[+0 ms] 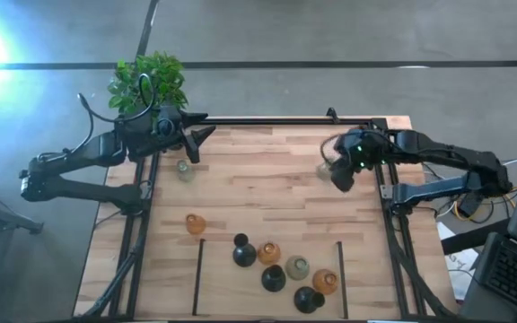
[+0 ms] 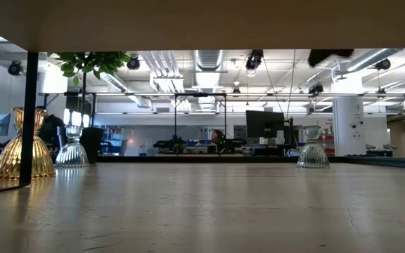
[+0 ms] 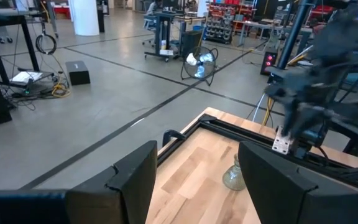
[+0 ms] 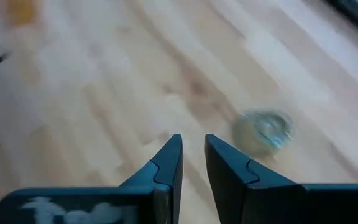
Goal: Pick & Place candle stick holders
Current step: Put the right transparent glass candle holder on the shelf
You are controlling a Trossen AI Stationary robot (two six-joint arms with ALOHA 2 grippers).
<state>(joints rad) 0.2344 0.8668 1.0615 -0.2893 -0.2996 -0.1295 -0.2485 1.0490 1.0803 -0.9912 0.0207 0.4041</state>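
Jaws on the left gripper [image 3: 194, 180] stand spread wide with nothing between them; jaws on the right gripper [image 4: 192, 155] are nearly closed, a thin gap left, and hold nothing.

Left gripper [image 1: 196, 139] position: raised at the far left corner of the table [image 1: 267, 193], beside the potted plant [image 1: 148, 82], pointing across the boards. This keeps it off the work area.

Right gripper [image 1: 342, 172] position: over the far right part of the table, near a clear holder [image 1: 325, 170] standing upright just beside it. The right wrist view shows this holder [image 4: 263, 132] off to one side of the fingertips, not between them, so no grasp is set up.

Holder locations:
- A second clear holder [image 1: 185, 170] stands upright on the far left, near the left gripper.
- An amber holder [image 1: 195, 224] stands alone, left of centre.
- Six more holders [image 1: 281, 269], black, amber and pale green, are grouped at the near edge between two thin black lines [image 1: 198, 265], probably a marked zone.

Judgement: three holders stand well apart from the group, which suggests the task is only partly done.
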